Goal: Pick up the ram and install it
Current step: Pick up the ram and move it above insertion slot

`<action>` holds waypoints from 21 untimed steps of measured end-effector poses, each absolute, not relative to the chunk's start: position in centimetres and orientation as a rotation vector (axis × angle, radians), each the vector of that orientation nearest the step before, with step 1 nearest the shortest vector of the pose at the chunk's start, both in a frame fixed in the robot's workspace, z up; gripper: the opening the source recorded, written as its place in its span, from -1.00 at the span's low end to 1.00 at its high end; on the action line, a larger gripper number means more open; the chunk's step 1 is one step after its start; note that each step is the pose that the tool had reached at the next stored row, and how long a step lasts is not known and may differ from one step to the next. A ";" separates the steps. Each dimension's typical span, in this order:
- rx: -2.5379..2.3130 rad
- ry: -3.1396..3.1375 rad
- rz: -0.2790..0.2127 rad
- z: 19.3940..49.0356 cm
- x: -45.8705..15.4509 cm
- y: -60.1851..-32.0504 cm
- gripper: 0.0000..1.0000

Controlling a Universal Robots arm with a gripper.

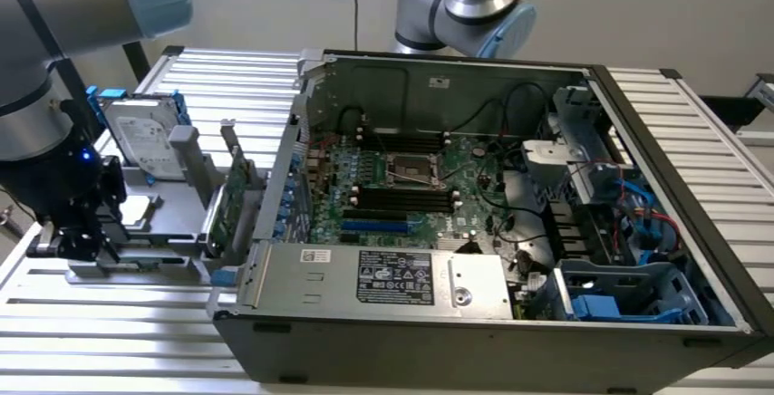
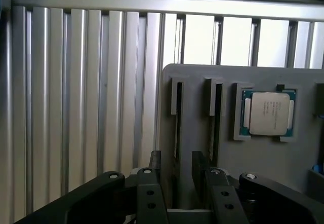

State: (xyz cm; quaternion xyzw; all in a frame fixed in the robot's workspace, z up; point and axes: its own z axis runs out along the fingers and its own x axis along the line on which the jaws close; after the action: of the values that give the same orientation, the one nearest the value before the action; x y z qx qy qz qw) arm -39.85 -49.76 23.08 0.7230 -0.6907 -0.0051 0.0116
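The ram stands edge-on in a narrow slot of the grey holder, showing as a thin dark strip. My gripper is open just above it, one finger on each side of that slot, and nothing is gripped. A second thin strip stands in the neighbouring slot. In the exterior view my gripper hangs over the near end of the holder, at the exterior view's left of the open computer case. The motherboard lies inside the case with its long black slots.
A processor chip sits in a square pocket of the holder. A tall green expansion card and a hard drive stand upright in the holder. A second arm rises behind the case. Everything rests on a ribbed aluminium table.
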 end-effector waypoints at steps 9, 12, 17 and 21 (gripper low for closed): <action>2.255 -2.153 -0.016 23.0 -39.8 -49.8 -0.23; 2.255 -2.153 -0.016 23.0 -39.8 -49.8 -0.23; 2.255 -2.154 -0.016 22.8 -39.8 -50.0 -0.23; 2.255 -2.153 -0.016 22.2 -39.8 -50.1 -0.23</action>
State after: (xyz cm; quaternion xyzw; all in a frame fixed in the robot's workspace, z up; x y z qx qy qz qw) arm -39.84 -50.07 22.20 0.7232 -0.6905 -0.0052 0.0117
